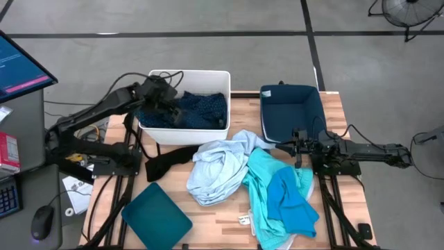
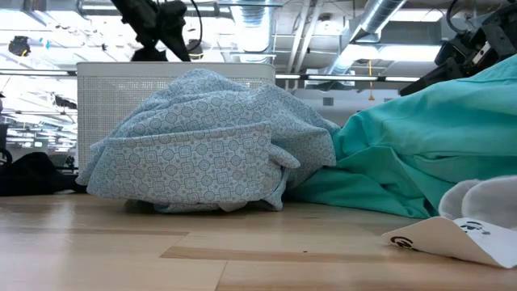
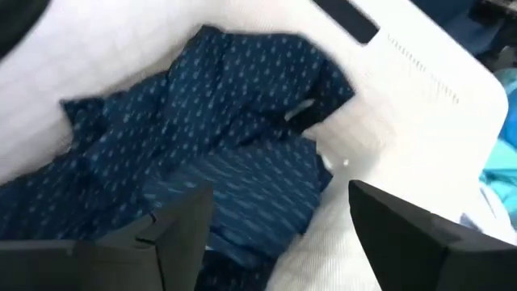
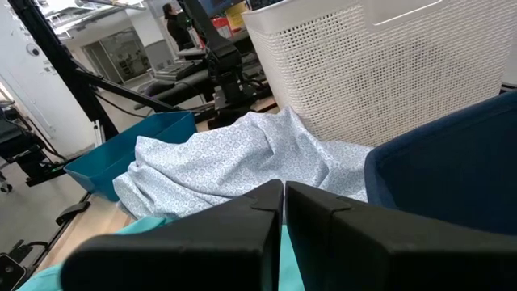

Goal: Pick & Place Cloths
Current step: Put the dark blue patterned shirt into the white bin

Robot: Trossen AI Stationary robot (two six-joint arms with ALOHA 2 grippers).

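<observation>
The left gripper (image 1: 168,104) hangs over the white bin (image 1: 220,76) with its fingers spread, holding nothing; below it the navy dotted cloth (image 3: 218,153) lies crumpled inside. The right gripper (image 4: 283,212) (fingers pressed together, empty) waits by the navy tub (image 1: 316,97). The pale blue cloth (image 1: 215,170), turquoise cloth (image 1: 260,184) and black cloth (image 1: 166,161) lie heaped on the table (image 1: 215,226).
</observation>
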